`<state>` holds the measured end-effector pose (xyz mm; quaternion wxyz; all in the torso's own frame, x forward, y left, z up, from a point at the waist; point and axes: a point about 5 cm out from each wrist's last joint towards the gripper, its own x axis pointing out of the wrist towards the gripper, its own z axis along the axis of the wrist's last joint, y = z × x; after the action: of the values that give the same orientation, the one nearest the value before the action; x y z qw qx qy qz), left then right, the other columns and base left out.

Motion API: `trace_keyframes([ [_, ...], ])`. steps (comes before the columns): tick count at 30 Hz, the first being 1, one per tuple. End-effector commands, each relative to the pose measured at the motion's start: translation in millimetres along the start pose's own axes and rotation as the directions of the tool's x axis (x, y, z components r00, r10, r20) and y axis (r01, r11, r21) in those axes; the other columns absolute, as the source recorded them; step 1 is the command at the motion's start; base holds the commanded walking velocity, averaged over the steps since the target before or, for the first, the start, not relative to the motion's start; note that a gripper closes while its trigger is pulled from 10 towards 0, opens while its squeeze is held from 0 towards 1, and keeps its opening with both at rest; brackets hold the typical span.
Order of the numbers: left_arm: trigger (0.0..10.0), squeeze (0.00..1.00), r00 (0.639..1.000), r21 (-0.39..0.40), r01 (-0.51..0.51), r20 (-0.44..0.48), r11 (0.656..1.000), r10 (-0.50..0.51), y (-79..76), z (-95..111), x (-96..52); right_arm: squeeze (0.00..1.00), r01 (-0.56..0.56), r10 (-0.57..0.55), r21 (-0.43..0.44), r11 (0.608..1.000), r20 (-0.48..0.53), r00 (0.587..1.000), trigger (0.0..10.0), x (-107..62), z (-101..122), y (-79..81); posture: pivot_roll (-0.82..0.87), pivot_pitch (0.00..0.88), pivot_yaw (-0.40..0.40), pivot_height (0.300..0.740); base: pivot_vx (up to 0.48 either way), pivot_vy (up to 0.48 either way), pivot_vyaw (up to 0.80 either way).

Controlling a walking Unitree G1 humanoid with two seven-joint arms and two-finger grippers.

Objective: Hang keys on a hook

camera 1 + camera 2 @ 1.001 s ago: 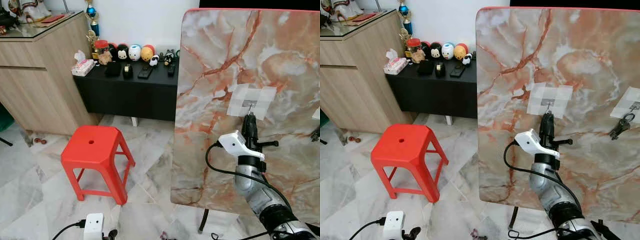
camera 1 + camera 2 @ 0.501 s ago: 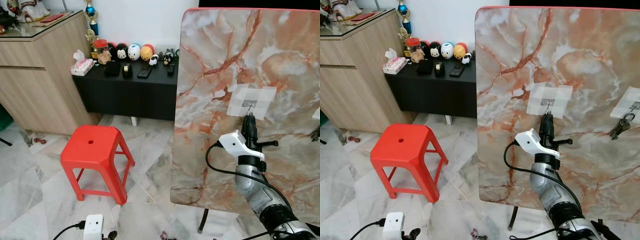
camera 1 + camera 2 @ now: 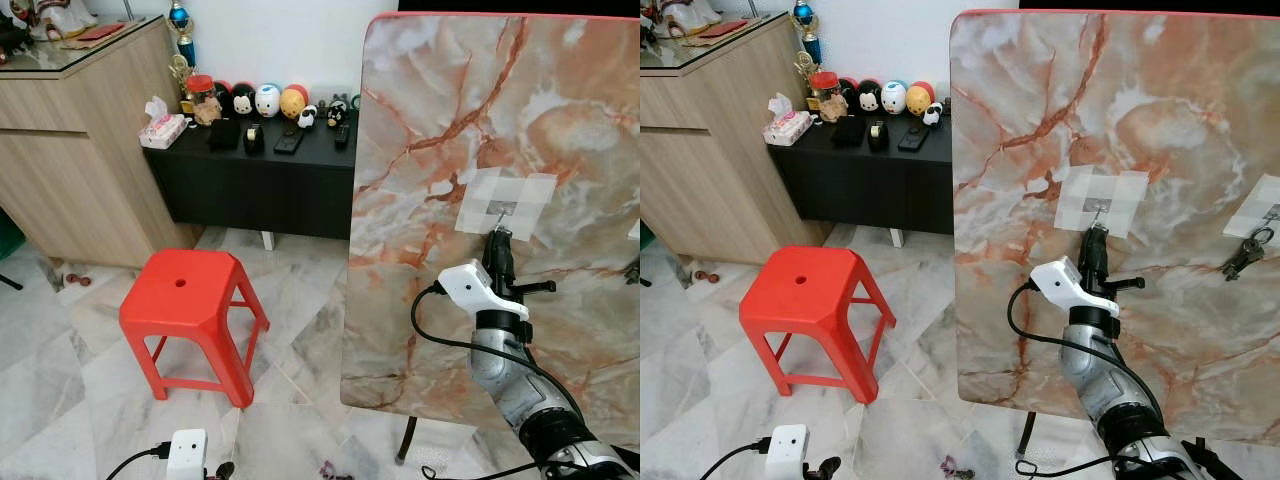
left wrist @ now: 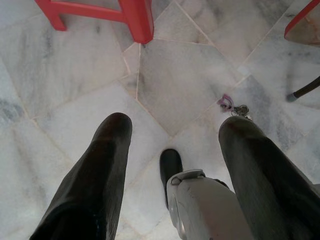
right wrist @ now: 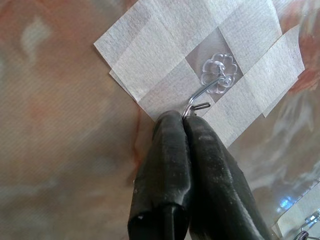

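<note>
Right pincer (image 5: pixel 186 120) at centre frame, fingers pressed together on a key ring (image 5: pixel 200 106) touching the taped clear hook (image 5: pixel 212 80) on the upright marble board (image 3: pixel 1040 100); left pincer (image 4: pixel 172 145) spread open above marble floor (image 4: pixel 75 100)

I see the clear flower-shaped hook (image 5: pixel 218 74) taped flat on the upright marble board (image 3: pixel 1040 90), toward its middle — a thin metal key ring (image 5: pixel 199 107) sits right at its wire tip, its keys hidden between my pinched fingers (image 5: pixel 170 150).
</note>
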<state>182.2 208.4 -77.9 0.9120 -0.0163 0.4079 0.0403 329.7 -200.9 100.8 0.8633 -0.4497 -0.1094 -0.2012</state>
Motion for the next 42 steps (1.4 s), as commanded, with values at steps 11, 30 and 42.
trace_keyframes([
  [11,10.0,0.0,1.0,-0.003,-0.011,-0.026,1.0,0.011,2.5,-6,-1.5,1.0,-0.009,0.008,0.045,0.999,0.005,1.0,10.0,1.3,5,1.0,0.0,0.0,0.023,0.74,0.0,0.0,0.0],
  [30,10.0,0.0,0.999,0.002,-0.011,-0.031,1.0,0.011,3.3,-10,-2.9,1.0,-0.272,0.261,0.159,0.949,0.086,0.962,10.0,-53.6,2,28.1,-0.01,0.0,0.019,0.74,0.0,0.0,0.0],
  [42,10.0,0.0,0.999,0.008,-0.019,-0.035,1.0,0.019,4.9,-10,-3.3,0.0,-0.405,0.576,0.442,0.801,-0.38,0.724,10.0,-131.0,-61,62.7,-0.02,0.0,0.027,0.74,0.0,0.0,0.0],
])
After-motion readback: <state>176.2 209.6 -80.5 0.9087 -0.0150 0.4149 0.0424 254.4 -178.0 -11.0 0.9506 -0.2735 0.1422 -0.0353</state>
